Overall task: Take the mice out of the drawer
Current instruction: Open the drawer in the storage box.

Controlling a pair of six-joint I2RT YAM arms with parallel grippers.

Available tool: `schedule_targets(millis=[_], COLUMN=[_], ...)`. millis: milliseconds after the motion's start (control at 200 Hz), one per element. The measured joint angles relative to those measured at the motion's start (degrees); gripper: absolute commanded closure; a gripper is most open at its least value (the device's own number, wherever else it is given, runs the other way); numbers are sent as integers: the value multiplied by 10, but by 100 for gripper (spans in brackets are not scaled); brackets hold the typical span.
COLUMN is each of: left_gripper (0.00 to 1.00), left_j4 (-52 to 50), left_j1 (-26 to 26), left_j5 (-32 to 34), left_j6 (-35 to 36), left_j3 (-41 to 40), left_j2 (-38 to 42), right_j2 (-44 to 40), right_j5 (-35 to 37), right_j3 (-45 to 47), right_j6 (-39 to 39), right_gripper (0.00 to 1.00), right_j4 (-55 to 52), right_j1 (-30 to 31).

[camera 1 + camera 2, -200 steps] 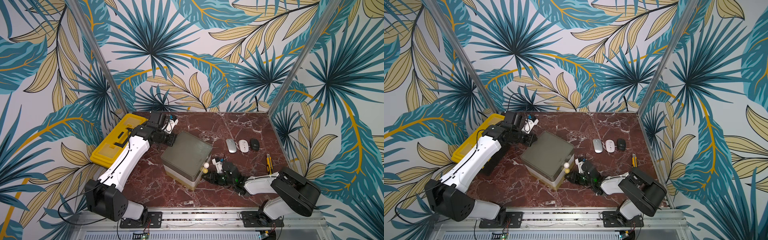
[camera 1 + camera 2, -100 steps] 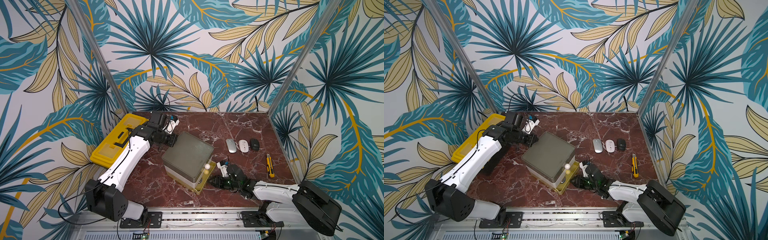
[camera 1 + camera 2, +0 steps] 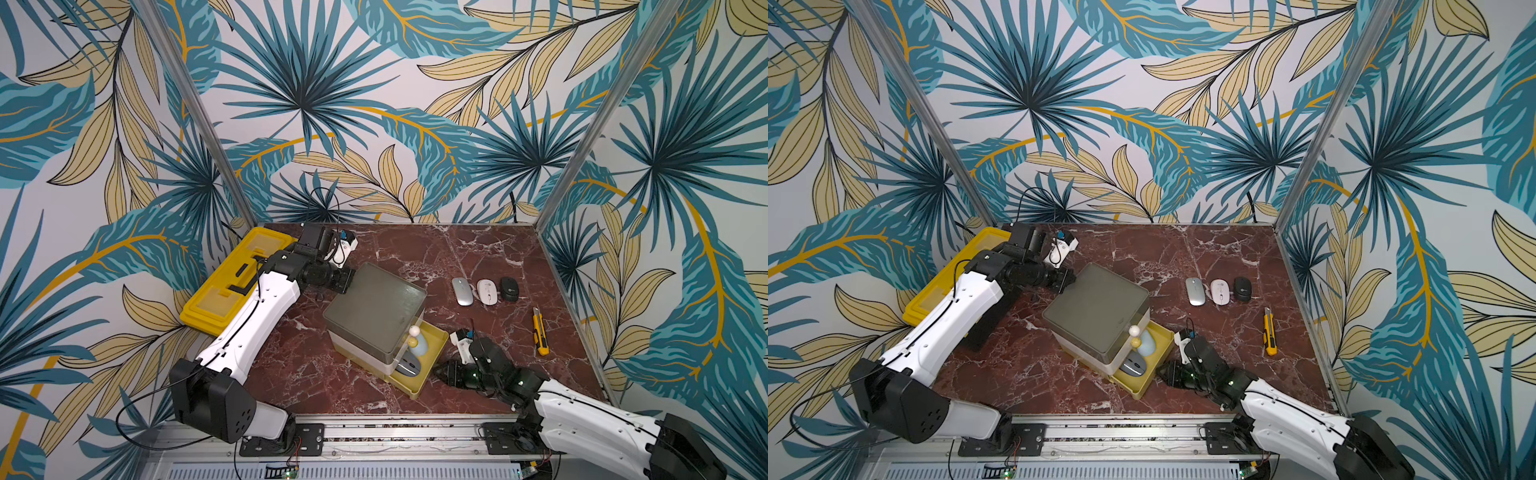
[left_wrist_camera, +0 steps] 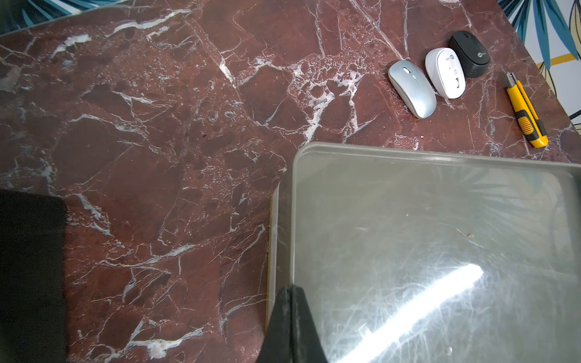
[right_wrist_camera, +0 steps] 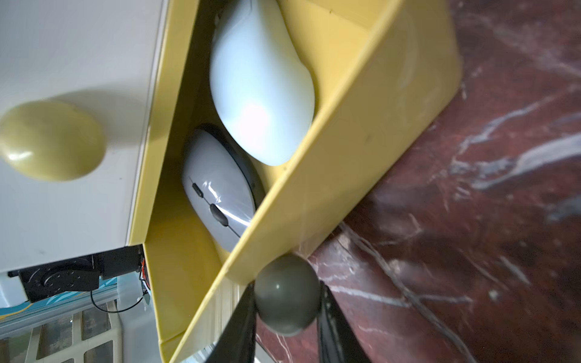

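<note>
Right fingers [image 5: 333, 327] pinched grey knob [image 5: 286, 294]; left fingers [image 4: 292, 323], pressed together, against cabinet [image 3: 374, 307]. Drawer [image 3: 434, 363] newly drawn out: pale-blue mouse [image 5: 261, 85], dark-grey mouse [image 5: 220, 188] exposed, reachable.

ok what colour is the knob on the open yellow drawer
Dull grey-green knob, clearest in the right wrist view.

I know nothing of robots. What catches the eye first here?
The yellow drawer stands open mid-table, holding a pale blue mouse and a dark grey mouse; the right gripper clamps its grey knob. Farther back, a silver mouse, white mouse and black mouse lie in a row.
</note>
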State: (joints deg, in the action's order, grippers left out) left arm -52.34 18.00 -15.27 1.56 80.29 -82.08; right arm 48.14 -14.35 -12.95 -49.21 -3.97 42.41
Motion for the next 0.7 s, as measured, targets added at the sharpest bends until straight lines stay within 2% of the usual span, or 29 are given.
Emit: schedule_targets(millis=[701], left_gripper=[100], left_j4=[-7], left_j1=[0], left_j5=[13], left_j6=[-10], left_j3=[7], left_j2=[-3], right_j2=[-125], right_j5=[21], right_j3=[-4], right_j6=[1], right_gripper=[75], right_j4=[-204], right_j1=[0])
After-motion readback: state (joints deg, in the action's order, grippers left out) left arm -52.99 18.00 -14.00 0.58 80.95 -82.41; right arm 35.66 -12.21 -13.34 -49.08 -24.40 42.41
